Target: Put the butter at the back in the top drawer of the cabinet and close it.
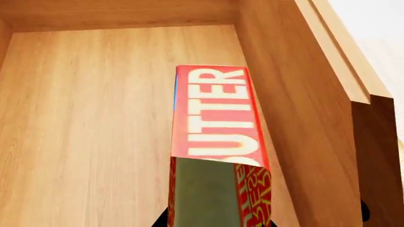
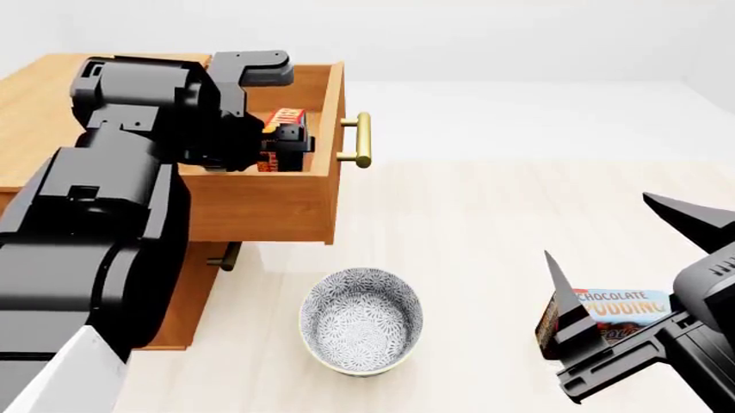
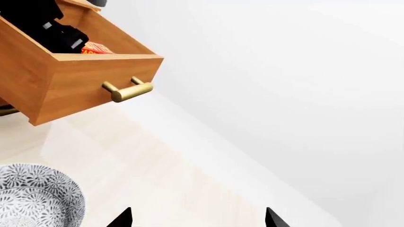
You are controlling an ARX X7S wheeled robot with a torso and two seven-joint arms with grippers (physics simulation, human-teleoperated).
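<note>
The top drawer [image 2: 275, 206] of the cabinet [image 2: 46, 95] stands pulled out, brass handle [image 2: 358, 139] forward. My left gripper [image 2: 279, 144] reaches down inside it, shut on the butter [image 2: 284, 119]. In the left wrist view the red butter carton [image 1: 218, 142] sits between the black fingertips [image 1: 161, 221] over the drawer's wooden floor [image 1: 82, 118], close to one side wall. The right wrist view shows the drawer [image 3: 75, 85] with a corner of the butter [image 3: 94, 47] above its rim. My right gripper [image 2: 595, 224] hangs open and holds nothing, far from the cabinet.
A patterned bowl [image 2: 361, 320] stands on the pale surface in front of the drawer. A chocolate pudding box [image 2: 620, 310] lies under my right gripper [image 3: 197, 217]. A lower drawer's handle [image 2: 224, 255] shows beneath the open drawer.
</note>
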